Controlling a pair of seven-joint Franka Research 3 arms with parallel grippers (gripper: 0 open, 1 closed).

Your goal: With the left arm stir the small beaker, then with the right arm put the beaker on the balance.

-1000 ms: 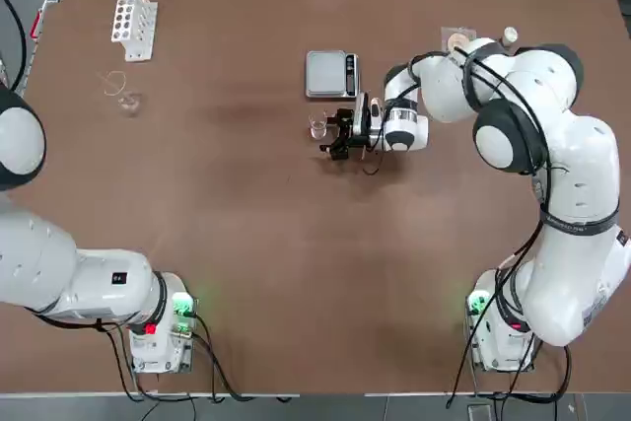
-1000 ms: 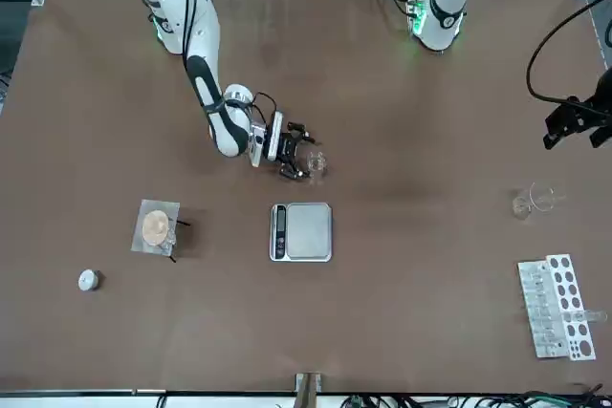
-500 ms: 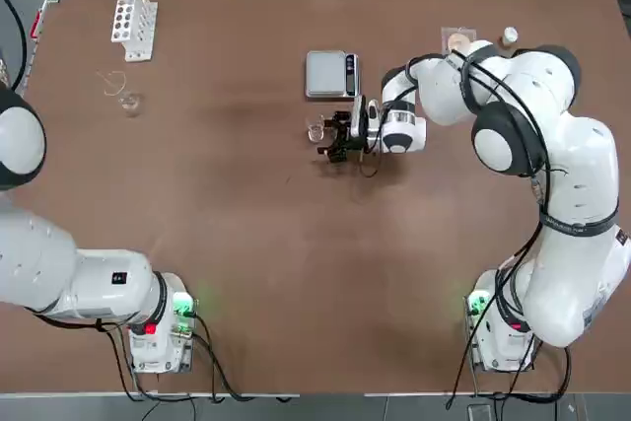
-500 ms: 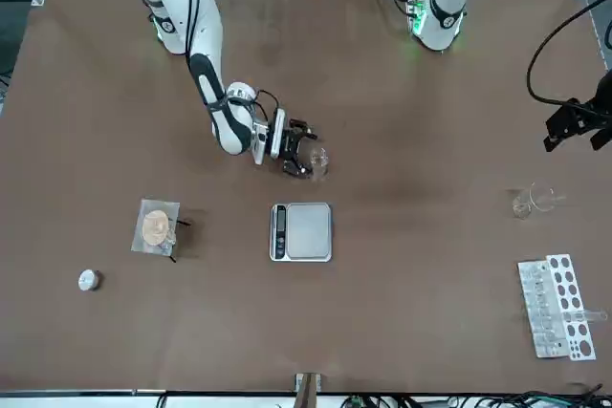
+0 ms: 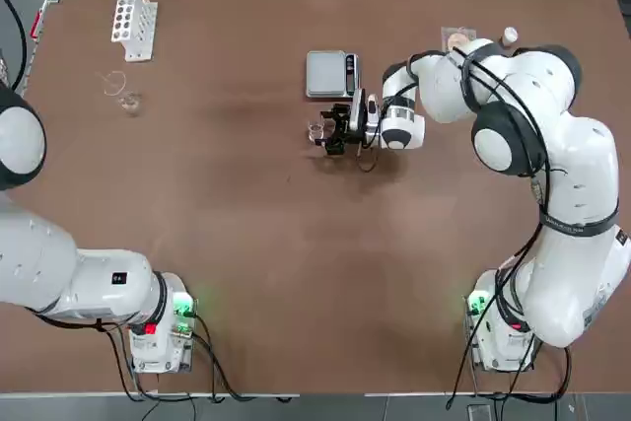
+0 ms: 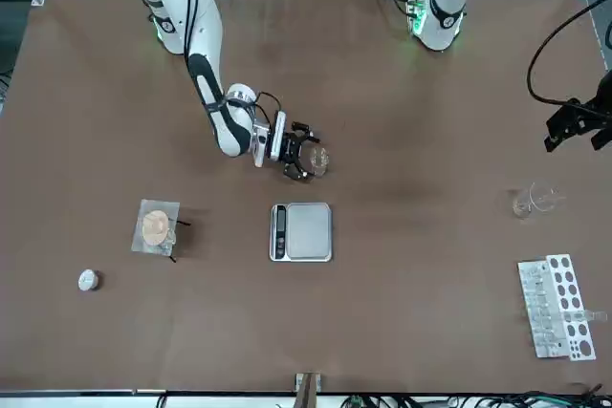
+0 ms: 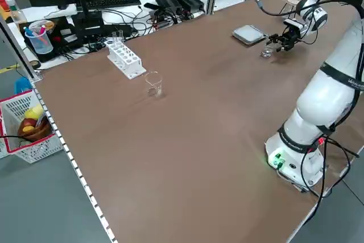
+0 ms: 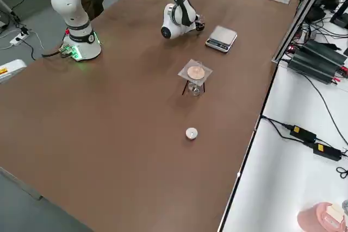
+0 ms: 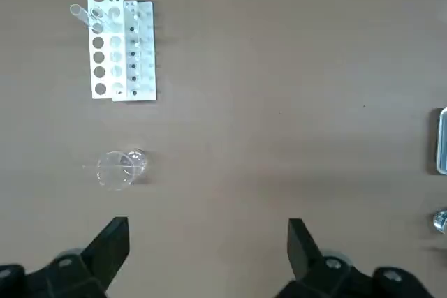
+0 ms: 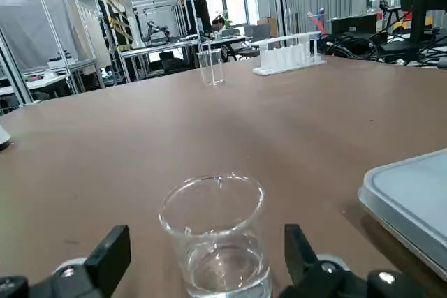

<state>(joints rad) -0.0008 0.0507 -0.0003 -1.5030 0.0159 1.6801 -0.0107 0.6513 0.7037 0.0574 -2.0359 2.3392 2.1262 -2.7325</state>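
"Small beaker (image 10: pixel 220 249) first: where is it sitting?"

"It is standing upright on the bench (image 5: pixel 246 244), just beside the digital balance (image 5: pixel 325 74), on the robot's side of it. The right tool (image 10: pixel 208 229) is reaching in low from the robot's right."

"Is that tool gripping it?"

"No, its two fingers are standing wide apart, level with the bench. The beaker is showing between them, with a gap on each side, so they are holding nothing."

"And the left tool (image 9: pixel 208 221)?"

"That one is hanging over the left part of the bench, pointing down, its fingers spread wide and nothing sitting between them. It is staying well apart from the beaker."

"What else is standing over there?"

"A clear glass vessel (image 5: pixel 128 102) is standing near the left tool, and a white test tube rack (image 5: pixel 134 22) is resting beyond it. Across on the right, a clear stand with a tan disc (image 6: pixel 155 228) is standing near a small white round piece (image 6: pixel 89 280)."
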